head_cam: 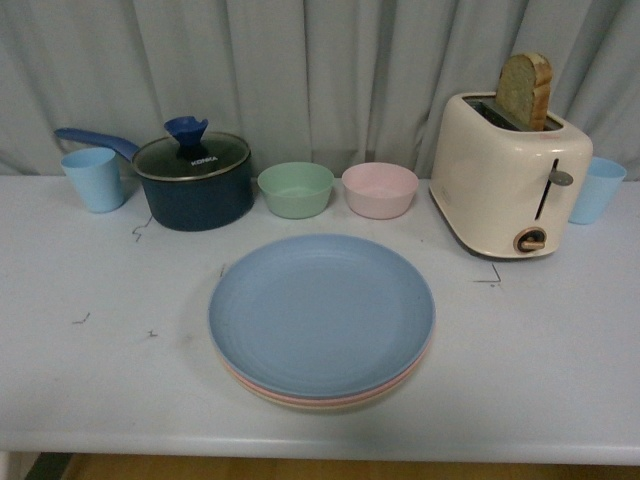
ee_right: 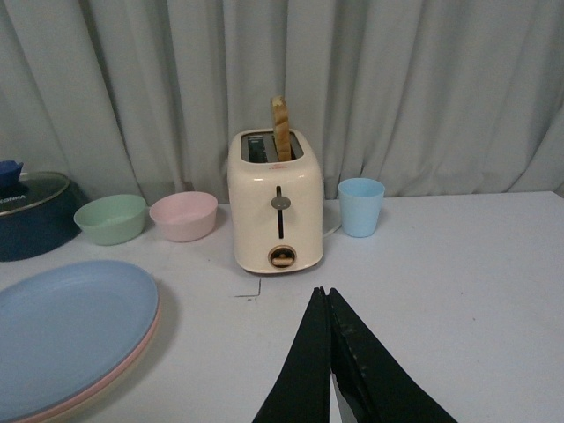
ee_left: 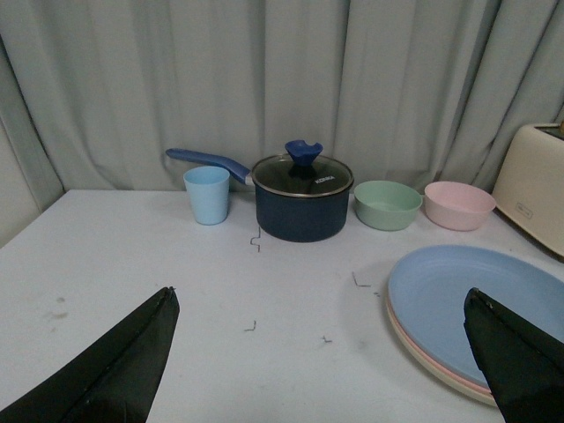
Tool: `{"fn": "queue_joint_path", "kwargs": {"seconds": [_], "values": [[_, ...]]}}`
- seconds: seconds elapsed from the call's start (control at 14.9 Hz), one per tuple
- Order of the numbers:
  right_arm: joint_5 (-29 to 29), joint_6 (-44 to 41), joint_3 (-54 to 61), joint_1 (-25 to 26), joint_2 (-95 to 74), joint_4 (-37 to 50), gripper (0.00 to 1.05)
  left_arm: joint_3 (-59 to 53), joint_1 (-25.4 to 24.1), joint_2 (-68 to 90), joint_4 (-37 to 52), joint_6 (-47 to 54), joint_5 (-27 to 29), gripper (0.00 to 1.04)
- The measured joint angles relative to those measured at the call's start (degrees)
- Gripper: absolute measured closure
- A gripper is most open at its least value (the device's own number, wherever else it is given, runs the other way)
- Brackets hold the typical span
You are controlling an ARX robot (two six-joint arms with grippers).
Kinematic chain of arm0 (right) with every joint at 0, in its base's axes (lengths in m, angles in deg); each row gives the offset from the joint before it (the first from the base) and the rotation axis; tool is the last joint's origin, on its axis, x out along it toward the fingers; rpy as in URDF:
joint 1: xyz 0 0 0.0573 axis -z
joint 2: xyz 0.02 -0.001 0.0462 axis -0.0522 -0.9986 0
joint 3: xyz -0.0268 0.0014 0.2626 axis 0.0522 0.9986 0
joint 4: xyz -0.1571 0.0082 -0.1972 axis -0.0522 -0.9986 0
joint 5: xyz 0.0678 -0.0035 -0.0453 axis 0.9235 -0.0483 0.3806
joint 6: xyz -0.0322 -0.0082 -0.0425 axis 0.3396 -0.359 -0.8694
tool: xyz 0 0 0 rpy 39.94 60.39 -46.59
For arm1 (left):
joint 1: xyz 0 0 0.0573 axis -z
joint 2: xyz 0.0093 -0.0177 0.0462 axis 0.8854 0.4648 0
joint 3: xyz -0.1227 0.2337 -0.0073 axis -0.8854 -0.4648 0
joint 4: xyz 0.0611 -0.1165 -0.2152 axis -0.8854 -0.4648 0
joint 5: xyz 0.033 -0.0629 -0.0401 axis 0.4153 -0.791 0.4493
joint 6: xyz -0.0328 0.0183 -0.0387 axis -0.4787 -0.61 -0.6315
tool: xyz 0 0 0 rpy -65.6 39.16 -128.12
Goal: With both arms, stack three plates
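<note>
Three plates point(head_cam: 321, 315) are stacked mid-table point(head_cam: 560, 360). Behind them two bowls point(head_cam: 296, 189) point(head_cam: 380, 189) are set side by side, a lidded pot point(head_cam: 194, 180) and cup point(head_cam: 93, 178) further left, a toaster point(head_cam: 508, 175) and second cup point(head_cam: 598, 189) right.

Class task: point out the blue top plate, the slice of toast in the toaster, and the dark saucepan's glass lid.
Round matte blue top plate point(head_cam: 320, 310), front view, centre of its face.
Brown toast slice point(head_cam: 526, 90), front view, its broad side.
Glass saucepan lid point(head_cam: 192, 157), front view, glass beside the knob.

Pink plate point(head_cam: 262, 389) and beige plate point(head_cam: 330, 407) mostly hidden beneath blue plate point(head_cam: 320, 312), only rims visible
</note>
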Motion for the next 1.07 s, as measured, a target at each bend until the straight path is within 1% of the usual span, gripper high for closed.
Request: {"fn": "queue_joint_path", "kwargs": {"seconds": [0.2, 0.27, 0.33, 0.47, 0.54, 0.74, 0.8, 0.87, 1.0, 1.07], "values": [[0.0, 0.0, 0.0, 0.0, 3.0, -3.1, 1.03, 0.0, 0.0, 0.0, 0.0, 0.0, 0.0, 0.07], [0.0, 0.0, 0.0, 0.0, 6.9, -9.5, 1.03, 0.0, 0.0, 0.0, 0.0, 0.0, 0.0, 0.07], [0.1, 0.0, 0.0, 0.0, 12.4, -12.7, 1.03, 0.0, 0.0, 0.0, 0.0, 0.0, 0.0, 0.07], [0.1, 0.0, 0.0, 0.0, 12.4, -13.2, 1.03, 0.0, 0.0, 0.0, 0.0, 0.0, 0.0, 0.07], [0.1, 0.0, 0.0, 0.0, 12.5, -12.9, 1.01, 0.0, 0.0, 0.0, 0.0, 0.0, 0.0, 0.07], [0.1, 0.0, 0.0, 0.0, 12.5, -13.1, 0.63, 0.0, 0.0, 0.0, 0.0, 0.0, 0.0, 0.07], [0.1, 0.0, 0.0, 0.0, 12.5, -13.1, 0.45, 0.0, 0.0, 0.0, 0.0, 0.0, 0.0, 0.07], [0.1, 0.0, 0.0, 0.0, 12.5, -13.1, 0.34, 0.0, 0.0, 0.0, 0.0, 0.0, 0.0, 0.07], [0.1, 0.0, 0.0, 0.0, 12.5, -13.1, 0.07, 0.0, 0.0, 0.0, 0.0, 0.0, 0.0, 0.07], [0.1, 0.0, 0.0, 0.0, 12.5, -13.1, 0.06, 0.0, 0.0, 0.0, 0.0, 0.0, 0.0, 0.07]]}}
